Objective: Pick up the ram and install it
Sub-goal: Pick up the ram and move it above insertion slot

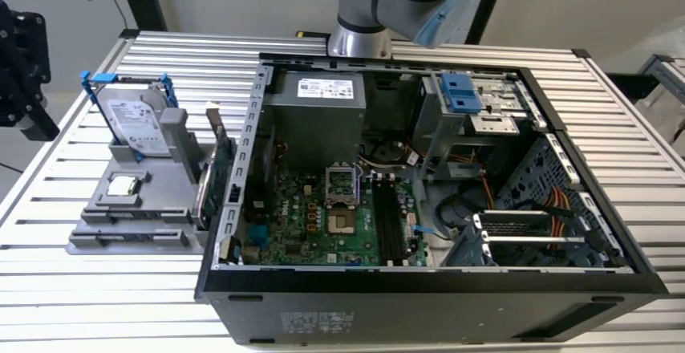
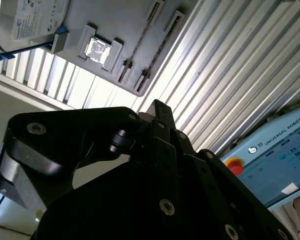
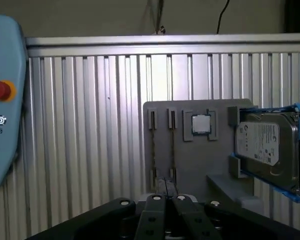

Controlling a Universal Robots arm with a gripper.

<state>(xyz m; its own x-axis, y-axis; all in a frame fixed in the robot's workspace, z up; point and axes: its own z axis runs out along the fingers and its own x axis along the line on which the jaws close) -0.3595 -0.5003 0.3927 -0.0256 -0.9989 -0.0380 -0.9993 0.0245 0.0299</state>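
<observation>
Gripper (image 3: 166, 185) was raised well apart from gray holder (image 3: 190, 162), fingertips pressed together, nothing seen between them, hard drive (image 3: 262, 150) and chip (image 3: 201, 125) sat on holder, open computer case (image 1: 428, 309) just beside holder

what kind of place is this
Likely a robotics lab bench for PC assembly: an open computer case on a slatted metal table, a fixture holding a hard drive, and a teach pendant.
</observation>
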